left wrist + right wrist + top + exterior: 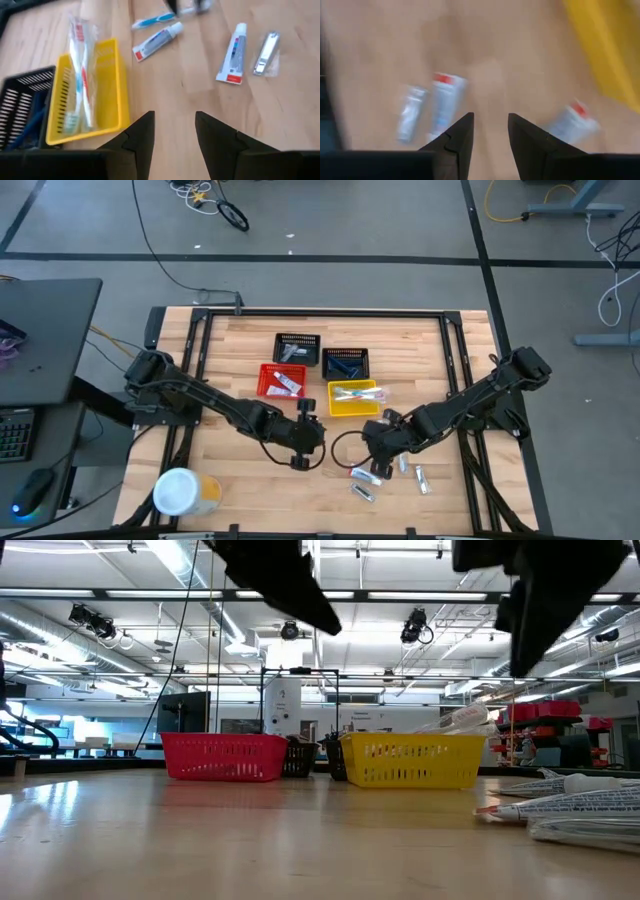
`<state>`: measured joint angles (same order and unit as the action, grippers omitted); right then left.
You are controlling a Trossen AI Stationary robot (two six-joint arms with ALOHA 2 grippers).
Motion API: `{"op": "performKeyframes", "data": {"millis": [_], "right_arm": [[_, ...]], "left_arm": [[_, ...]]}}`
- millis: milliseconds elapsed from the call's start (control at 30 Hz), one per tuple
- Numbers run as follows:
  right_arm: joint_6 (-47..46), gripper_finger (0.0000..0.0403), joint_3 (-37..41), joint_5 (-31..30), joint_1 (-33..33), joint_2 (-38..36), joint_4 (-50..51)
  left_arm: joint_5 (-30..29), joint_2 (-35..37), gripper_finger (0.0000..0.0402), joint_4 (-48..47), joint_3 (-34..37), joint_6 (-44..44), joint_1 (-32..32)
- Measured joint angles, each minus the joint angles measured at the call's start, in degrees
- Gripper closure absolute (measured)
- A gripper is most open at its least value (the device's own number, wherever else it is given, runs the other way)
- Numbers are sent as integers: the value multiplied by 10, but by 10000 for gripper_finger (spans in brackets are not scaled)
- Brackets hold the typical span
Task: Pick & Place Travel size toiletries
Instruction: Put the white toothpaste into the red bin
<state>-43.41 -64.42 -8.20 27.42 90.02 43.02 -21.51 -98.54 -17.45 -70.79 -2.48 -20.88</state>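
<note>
On the desk [240, 350], seen from above, four mesh baskets sit in a cluster toward the far side: a red basket [281, 381], a yellow basket [353, 397] and two black baskets [297, 347] behind them. Part of the sorting appears done: the yellow basket holds packaged toothbrushes [82, 75], the red one two white tubes [287, 384], and one black basket dark blue items, probably razors, though they are too small to name with confidence. Several travel size toiletries [385, 475] remain loose on the near side of the desk, among them tubes, a blue toothbrush [152, 20] and a flat metal piece in a clear wrap [265, 52].

The left claw [172, 132] hangs just in front of the yellow basket, fingers spread with nothing between them. The right claw [490, 130] hovers over the loose pile, fingers likewise parted and empty; a red-marked tube [445, 102] lies just beyond its tips.

The right wrist view is smeared, so the items beneath it cannot be identified individually. In the low view both arms are cut off at the top edge. A white-and-yellow canister [185, 492] stands near the front left corner.
</note>
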Motion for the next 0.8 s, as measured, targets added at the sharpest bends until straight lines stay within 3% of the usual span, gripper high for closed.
{"op": "performKeyframes", "data": {"millis": [167,300,600,800], "right_arm": [[-75,268,0,-32,0,0,104],[-160,267,0,-30,2,0,122],[-234,267,0,57,2,24,120],[-258,267,0,58,2,49,120]], "left_arm": [[-14,-1,251,8,29,-14,8],[-17,0,250,10,49,-27,18],[-16,0,250,20,63,-60,33],[-15,0,250,20,63,-61,33]]}}
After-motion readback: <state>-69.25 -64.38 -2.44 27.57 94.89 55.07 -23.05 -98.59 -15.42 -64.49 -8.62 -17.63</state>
